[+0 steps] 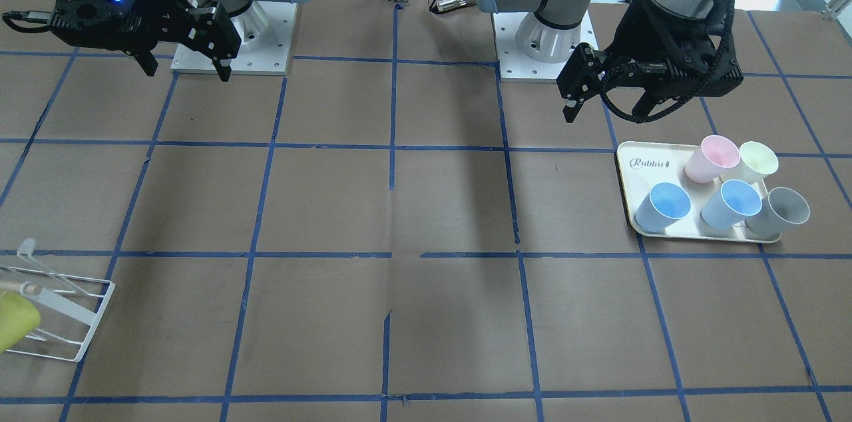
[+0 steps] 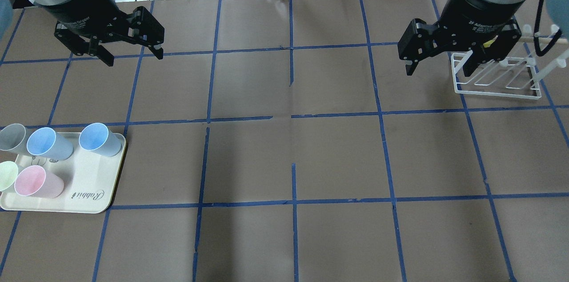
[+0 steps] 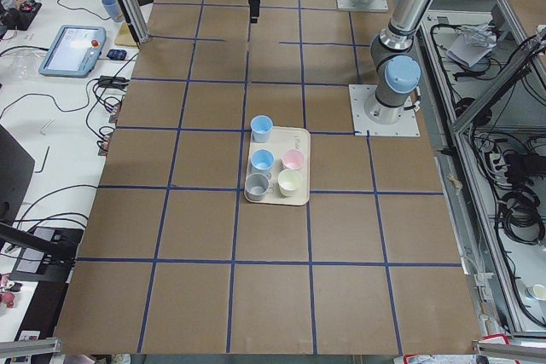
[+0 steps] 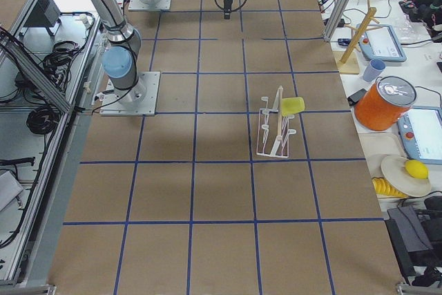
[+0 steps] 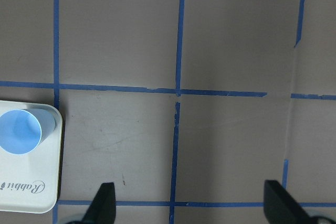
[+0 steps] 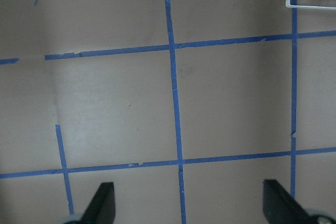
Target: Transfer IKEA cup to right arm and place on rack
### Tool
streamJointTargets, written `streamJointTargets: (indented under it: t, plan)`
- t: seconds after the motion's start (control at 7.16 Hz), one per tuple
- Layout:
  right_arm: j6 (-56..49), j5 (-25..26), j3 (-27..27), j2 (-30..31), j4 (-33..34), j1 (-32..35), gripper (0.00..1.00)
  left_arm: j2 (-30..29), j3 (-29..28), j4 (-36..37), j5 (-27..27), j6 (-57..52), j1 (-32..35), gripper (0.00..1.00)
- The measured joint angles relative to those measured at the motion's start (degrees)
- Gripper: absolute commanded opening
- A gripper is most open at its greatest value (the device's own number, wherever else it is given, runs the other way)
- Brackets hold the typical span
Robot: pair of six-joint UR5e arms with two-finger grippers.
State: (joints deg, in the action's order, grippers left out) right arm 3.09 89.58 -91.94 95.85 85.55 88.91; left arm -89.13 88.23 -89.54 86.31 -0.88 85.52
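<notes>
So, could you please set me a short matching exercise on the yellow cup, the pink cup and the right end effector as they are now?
Things:
1. IKEA cup
2. pink cup
3. right end effector

Places or states:
A. open, holding nothing
B. on the rack
C. on the tray

Pairs: 1-B; 2-C; 3-A
</notes>
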Motion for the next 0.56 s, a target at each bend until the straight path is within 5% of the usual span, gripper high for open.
streamJointTargets:
  t: [0.56]
  plan:
    - [0.1,0.0,-3.1,2.3,1.2,-0.4,1.00,-0.1,-0.1,0.1,0.0,0.0,0.0,1.00]
